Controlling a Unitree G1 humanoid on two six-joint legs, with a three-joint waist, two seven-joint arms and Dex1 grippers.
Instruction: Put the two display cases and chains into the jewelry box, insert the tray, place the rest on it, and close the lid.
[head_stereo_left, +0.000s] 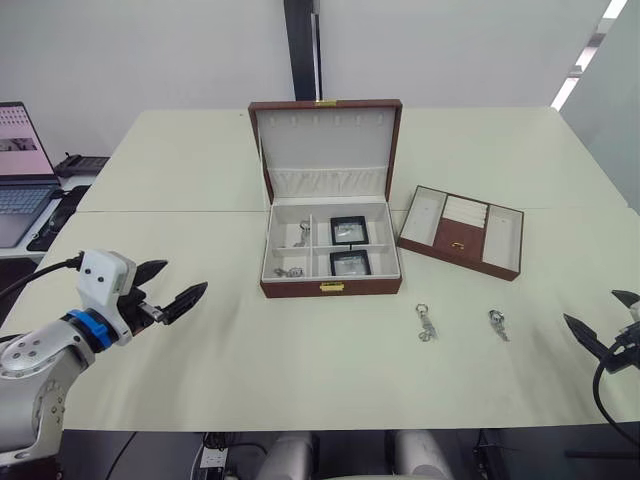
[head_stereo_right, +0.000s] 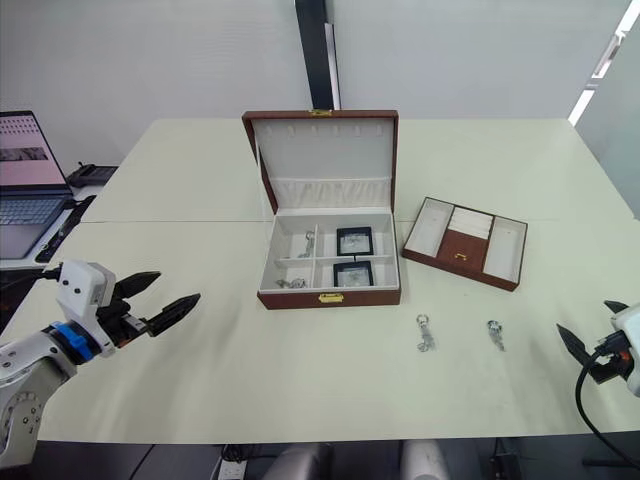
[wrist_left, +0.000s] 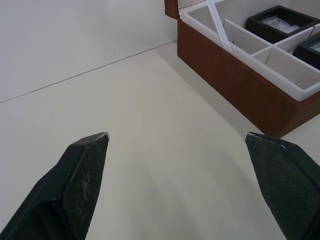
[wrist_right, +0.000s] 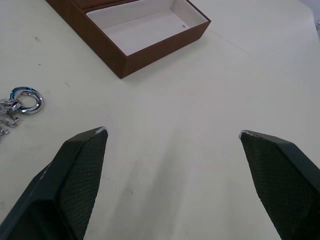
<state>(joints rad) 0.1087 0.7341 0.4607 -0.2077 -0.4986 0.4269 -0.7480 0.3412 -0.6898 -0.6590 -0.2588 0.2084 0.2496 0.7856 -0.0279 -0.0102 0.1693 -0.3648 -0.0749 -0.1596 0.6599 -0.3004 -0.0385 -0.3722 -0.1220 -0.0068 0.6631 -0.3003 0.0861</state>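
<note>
Chains (head_stereo_left: 291, 271) tiny, hard to make out in jewelry box (head_stereo_left: 330, 288); both grippers' jaws released, empty.

Cream table (head_stereo_left: 300, 380) – open jewelry box (head_stereo_left: 330, 287), tray (head_stereo_left: 461, 232) beside it, two trinkets (head_stereo_left: 426, 322) in front

Open jewelry box (head_stereo_left: 330, 287) holds both display cases (head_stereo_left: 349, 230); tray (head_stereo_left: 462, 232) and trinkets (head_stereo_left: 426, 323) outside.

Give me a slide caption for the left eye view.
Open jewelry box holding both cases, tray beside it, two trinkets on the table, both claws open.
</note>
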